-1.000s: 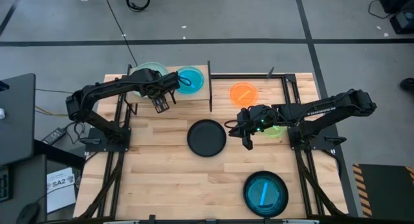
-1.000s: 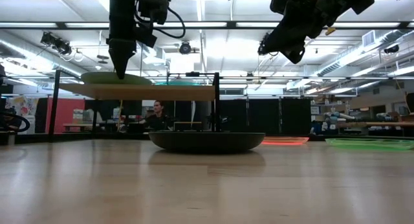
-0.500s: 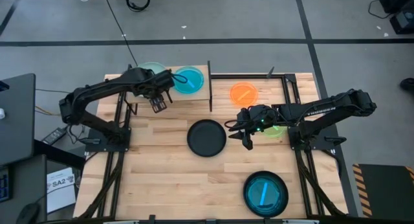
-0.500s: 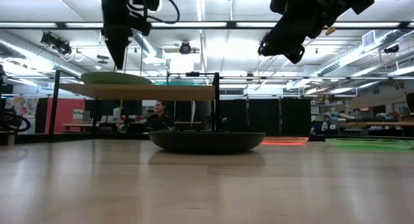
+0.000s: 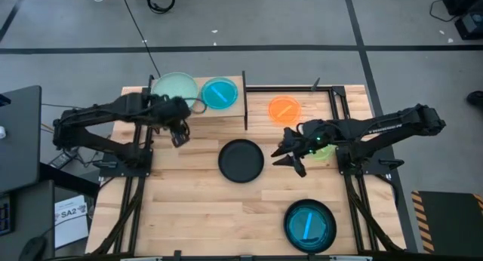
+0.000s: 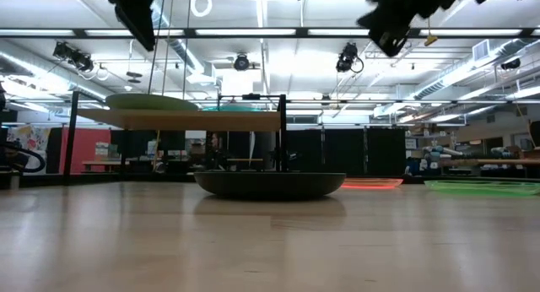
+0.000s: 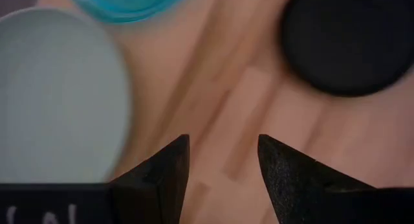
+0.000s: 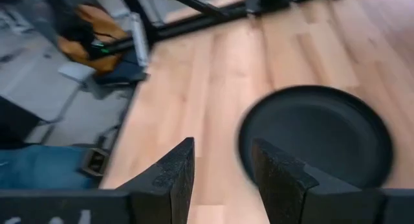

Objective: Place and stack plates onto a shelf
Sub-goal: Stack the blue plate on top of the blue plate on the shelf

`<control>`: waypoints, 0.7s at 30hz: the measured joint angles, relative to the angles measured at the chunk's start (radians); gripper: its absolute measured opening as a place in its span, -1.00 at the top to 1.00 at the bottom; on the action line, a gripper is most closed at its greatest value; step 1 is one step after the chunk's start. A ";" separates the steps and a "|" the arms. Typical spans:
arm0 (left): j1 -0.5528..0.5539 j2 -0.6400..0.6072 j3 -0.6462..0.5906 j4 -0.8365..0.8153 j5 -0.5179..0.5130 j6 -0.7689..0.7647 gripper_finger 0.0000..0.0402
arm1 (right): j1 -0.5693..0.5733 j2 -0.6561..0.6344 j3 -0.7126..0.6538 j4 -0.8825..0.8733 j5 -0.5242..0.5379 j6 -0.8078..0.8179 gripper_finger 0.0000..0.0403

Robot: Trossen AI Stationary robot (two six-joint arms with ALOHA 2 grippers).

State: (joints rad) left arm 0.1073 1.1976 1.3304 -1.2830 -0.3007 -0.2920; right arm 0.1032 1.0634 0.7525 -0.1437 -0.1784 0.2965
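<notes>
The shelf [image 5: 198, 104] stands at the table's far left, on thin black legs. A mint green plate [image 5: 175, 87] and a blue plate [image 5: 219, 93] lie flat on it, side by side. A black plate [image 5: 241, 161] rests on its base at mid-table [image 6: 270, 184]. My left gripper [image 5: 179, 138] is open and empty, hovering high just near of the shelf [image 7: 223, 175]. My right gripper [image 5: 289, 161] is open and empty, raised to the right of the black plate [image 8: 317, 136]. An orange plate [image 5: 284, 109] and a green plate [image 5: 322, 151] lie on the right.
A second black plate with a blue plate in it [image 5: 309, 223] sits near the table's near right edge. Black frame rails [image 5: 332, 102] run along both sides and the far right. Bare wood lies between the shelf and the near edge.
My left gripper has drawn back from above the shelf's near edge toward the table's near-left and risen well above the shelf. My right gripper has risen and shifted slightly toward the right. The plates have stayed where they were.
</notes>
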 joint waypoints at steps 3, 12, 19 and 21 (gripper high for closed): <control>-0.111 0.003 0.000 0.024 -0.004 -0.060 0.06 | 0.071 -0.035 0.000 -0.007 0.000 0.042 0.22; -0.365 0.066 0.000 0.201 -0.065 -0.117 0.06 | 0.383 -0.033 0.001 -0.058 0.010 0.263 0.22; -0.455 0.132 0.000 0.298 -0.090 -0.116 0.06 | 0.565 -0.028 0.001 -0.245 0.177 0.519 0.22; -0.468 0.154 0.000 0.305 -0.091 -0.116 0.06 | 0.599 -0.016 0.001 -0.303 0.197 0.601 0.22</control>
State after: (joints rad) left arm -0.3606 1.3514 1.3304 -0.9777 -0.3922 -0.4078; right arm 0.7024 1.0469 0.7536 -0.4464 0.0186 0.8978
